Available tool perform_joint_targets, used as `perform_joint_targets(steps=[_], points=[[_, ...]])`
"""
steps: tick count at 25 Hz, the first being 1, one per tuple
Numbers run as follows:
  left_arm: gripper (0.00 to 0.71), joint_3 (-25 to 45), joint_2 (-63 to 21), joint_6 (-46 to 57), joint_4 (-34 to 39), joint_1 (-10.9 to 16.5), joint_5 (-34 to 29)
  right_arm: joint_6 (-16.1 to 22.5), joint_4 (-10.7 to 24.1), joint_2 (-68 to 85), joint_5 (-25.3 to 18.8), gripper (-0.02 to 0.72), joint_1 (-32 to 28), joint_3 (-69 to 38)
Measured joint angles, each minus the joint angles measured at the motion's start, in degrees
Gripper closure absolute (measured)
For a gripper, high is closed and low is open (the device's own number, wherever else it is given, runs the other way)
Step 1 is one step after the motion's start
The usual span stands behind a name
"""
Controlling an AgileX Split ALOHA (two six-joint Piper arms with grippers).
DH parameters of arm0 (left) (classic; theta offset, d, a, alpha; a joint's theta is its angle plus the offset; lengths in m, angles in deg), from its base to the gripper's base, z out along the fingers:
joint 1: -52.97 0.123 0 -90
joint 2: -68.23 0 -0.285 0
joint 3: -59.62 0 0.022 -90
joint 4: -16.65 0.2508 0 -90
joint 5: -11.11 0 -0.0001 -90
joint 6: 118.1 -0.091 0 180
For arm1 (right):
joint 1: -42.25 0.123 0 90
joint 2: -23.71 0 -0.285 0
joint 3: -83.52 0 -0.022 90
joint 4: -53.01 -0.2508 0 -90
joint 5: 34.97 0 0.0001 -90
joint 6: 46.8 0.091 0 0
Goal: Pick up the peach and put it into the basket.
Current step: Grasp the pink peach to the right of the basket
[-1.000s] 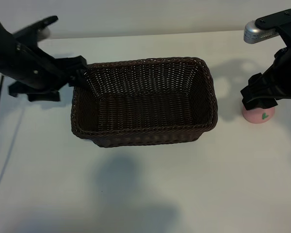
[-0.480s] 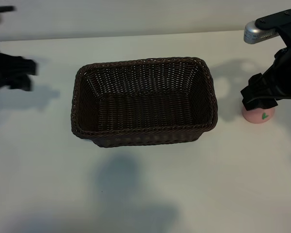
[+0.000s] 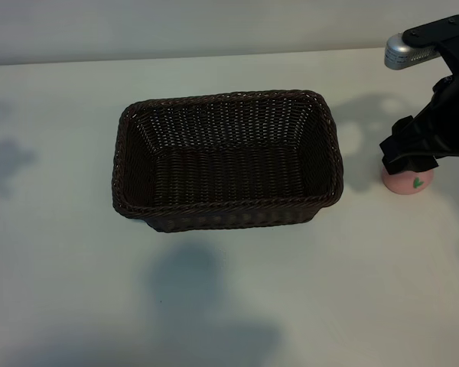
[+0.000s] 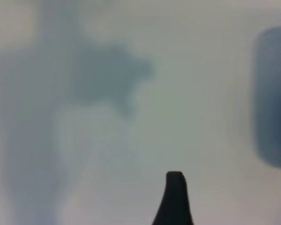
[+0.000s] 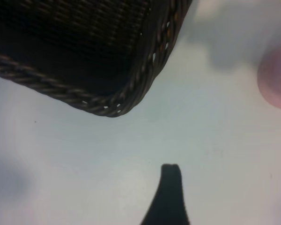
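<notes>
Your peach (image 3: 408, 182) sits on the table (image 3: 291, 290) to the right of the basket (image 3: 227, 159), apart from it, and your right gripper (image 3: 410, 157) hangs above and to the left of it, far nearer than the left arm, which is outside the exterior view. The right jaws look open, though only one fingertip (image 5: 171, 174) shows clearly. Nothing is held yet; you would move over the peach first, then go down.

A plain white table (image 3: 237, 298) fills nearly the whole scene, its matt top marked by soft grey shadows toward its near edge and left side, while a pale, bare wall (image 3: 214, 27) rises directly behind its far edge.
</notes>
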Motion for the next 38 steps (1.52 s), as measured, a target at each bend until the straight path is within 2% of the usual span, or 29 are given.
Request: perform_joint_targets(steps=[4,12,16,22,27,31,38], points=[[0.114,1.23,-11.16,-5.72,-4.87,0.0,-0.17,0.0,0.0,0.0,0.0,0.108,0.0,0.0],[0.116,6.69,-30.53,-7.03,-4.31,0.0,-5.46,0.0,0.02,0.0,0.0,0.108,0.0,0.0],[0.116,12.3,-36.65,-5.14,0.83,-2.34,-6.27,-0.06,0.02,0.0,0.05,0.108,0.0,0.0],[0.116,25.24,-46.4,-1.63,3.48,-8.66,-7.58,-0.06,0.02,0.0,0.05,0.108,0.0,0.0],[0.117,30.84,-56.89,2.73,6.2,-9.26,-9.94,-0.06,0.02,0.0,0.05,0.108,0.0,0.0],[0.117,32.09,-60.68,4.83,6.93,-9.26,-11.8,-0.06,0.02,0.0,0.05,0.108,0.0,0.0],[0.117,32.29,-61.17,5.22,6.85,-9.3,-12.93,0.5,0.09,0.0,1.12,0.108,0.0,0.0]])
